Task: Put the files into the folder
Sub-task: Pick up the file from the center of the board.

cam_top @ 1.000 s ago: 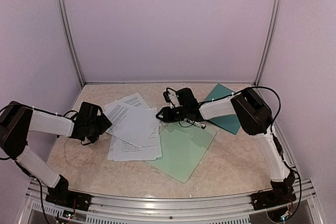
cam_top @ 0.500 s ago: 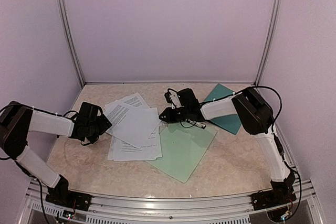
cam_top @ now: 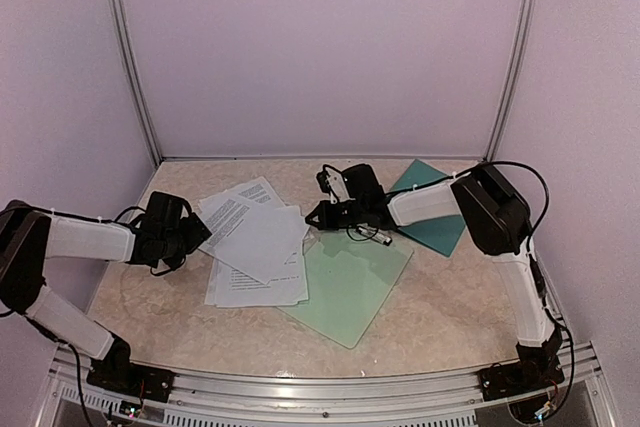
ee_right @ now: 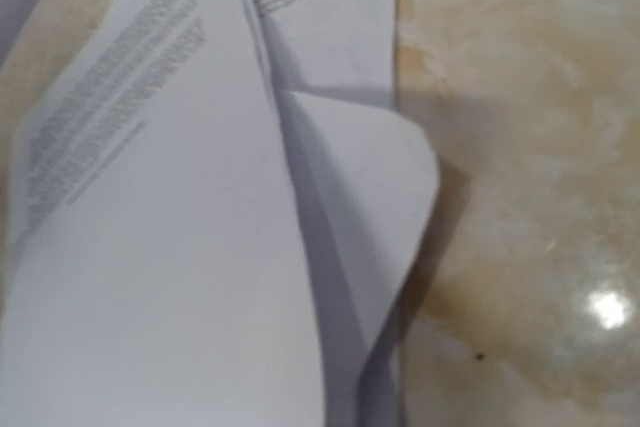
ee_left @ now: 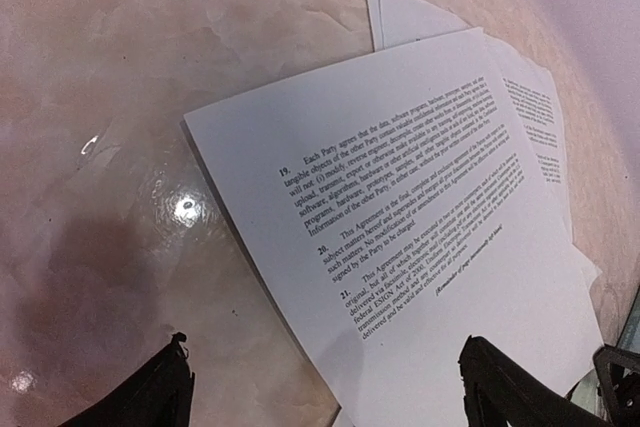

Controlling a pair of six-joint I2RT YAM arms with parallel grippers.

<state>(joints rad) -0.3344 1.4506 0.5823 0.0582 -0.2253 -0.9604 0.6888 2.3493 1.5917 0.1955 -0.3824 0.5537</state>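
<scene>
The files [cam_top: 255, 242] are loose white printed sheets fanned out left of centre on the table. My left gripper [cam_top: 195, 232] is open at their left edge; in the left wrist view [ee_left: 324, 342] its jaws straddle the near corner of the top sheet [ee_left: 420, 217] without touching it. My right gripper [cam_top: 312, 217] is at the sheets' right corner. In the right wrist view the sheets [ee_right: 150, 197] curl up off the table and hide the fingers; it looks shut on them. The dark teal folder [cam_top: 435, 217] lies closed at the back right, partly under the right arm.
A pale mint-green clipboard [cam_top: 345, 287] lies right of the sheets, its silver clip [cam_top: 372, 237] under the right arm. The marble tabletop [cam_top: 450, 307] is walled by white panels at the back and both sides.
My right gripper has moved slightly right and back at the sheets' right corner. My left arm has shifted slightly left, with its gripper still at the sheets' left edge.
</scene>
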